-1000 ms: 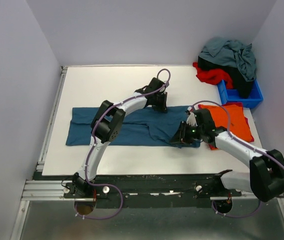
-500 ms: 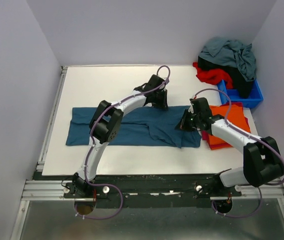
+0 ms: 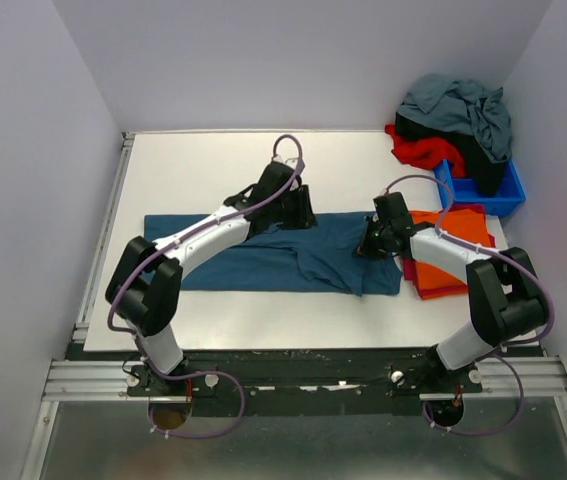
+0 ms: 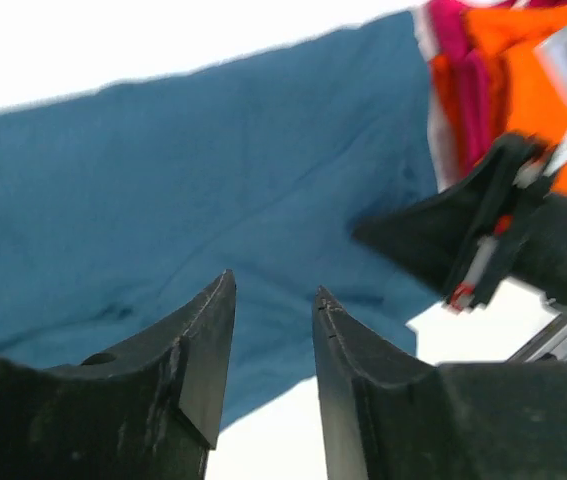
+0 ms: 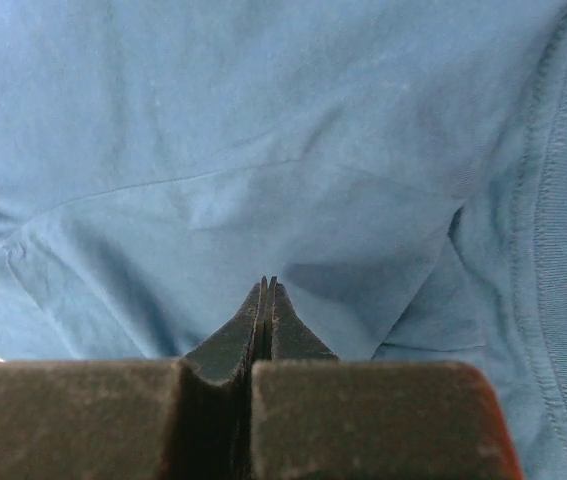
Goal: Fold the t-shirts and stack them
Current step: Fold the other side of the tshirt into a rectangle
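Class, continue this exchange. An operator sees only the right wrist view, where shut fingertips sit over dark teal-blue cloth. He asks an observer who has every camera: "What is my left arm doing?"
Observer: The left gripper is open, poised over the same dark teal-blue cloth t-shirt.
Operator: What lies beyond my right edge?
Observer: A folded orange t-shirt, right beside the teal one's end.
Operator: Any shirts left to fold?
Observer: Yes, a crumpled heap of grey-blue, black and red shirts sits on a small blue plastic bin at the white table's far right corner.
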Available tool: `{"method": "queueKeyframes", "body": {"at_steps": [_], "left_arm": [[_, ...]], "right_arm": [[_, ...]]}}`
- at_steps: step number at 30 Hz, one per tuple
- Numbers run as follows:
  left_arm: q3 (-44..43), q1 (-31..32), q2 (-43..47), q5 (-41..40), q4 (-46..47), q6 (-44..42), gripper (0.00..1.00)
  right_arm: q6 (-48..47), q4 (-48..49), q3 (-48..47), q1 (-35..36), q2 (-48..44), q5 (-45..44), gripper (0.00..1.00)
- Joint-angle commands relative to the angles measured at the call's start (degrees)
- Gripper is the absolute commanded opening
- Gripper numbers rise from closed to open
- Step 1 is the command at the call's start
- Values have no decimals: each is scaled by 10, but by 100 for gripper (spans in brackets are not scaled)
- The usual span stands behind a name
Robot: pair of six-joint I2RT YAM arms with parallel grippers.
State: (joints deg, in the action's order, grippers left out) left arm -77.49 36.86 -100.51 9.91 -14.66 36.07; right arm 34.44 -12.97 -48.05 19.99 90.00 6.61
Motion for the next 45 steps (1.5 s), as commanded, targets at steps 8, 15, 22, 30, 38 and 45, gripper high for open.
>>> {"method": "queueKeyframes", "body": {"at_steps": [8, 15, 22, 30, 38, 45], "left_arm": [[216, 38, 87, -77, 61, 116, 42], [215, 54, 41, -49, 82, 127, 42], [198, 59, 6, -43, 75, 130, 36], [192, 65, 9, -56, 44, 117, 40], [238, 74, 71, -84, 43, 145, 41], [244, 80, 73, -87, 65, 155, 36]], "right_arm": [[5, 33, 3, -4, 15, -63, 1], [5, 33, 2, -4, 17, -63, 1], [3, 34, 2, -4, 18, -55, 1], [1, 36, 0, -4, 22, -47, 1], [-2, 34, 0, -4, 20, -47, 1], [-2, 35, -1, -4, 19, -48, 1]]}}
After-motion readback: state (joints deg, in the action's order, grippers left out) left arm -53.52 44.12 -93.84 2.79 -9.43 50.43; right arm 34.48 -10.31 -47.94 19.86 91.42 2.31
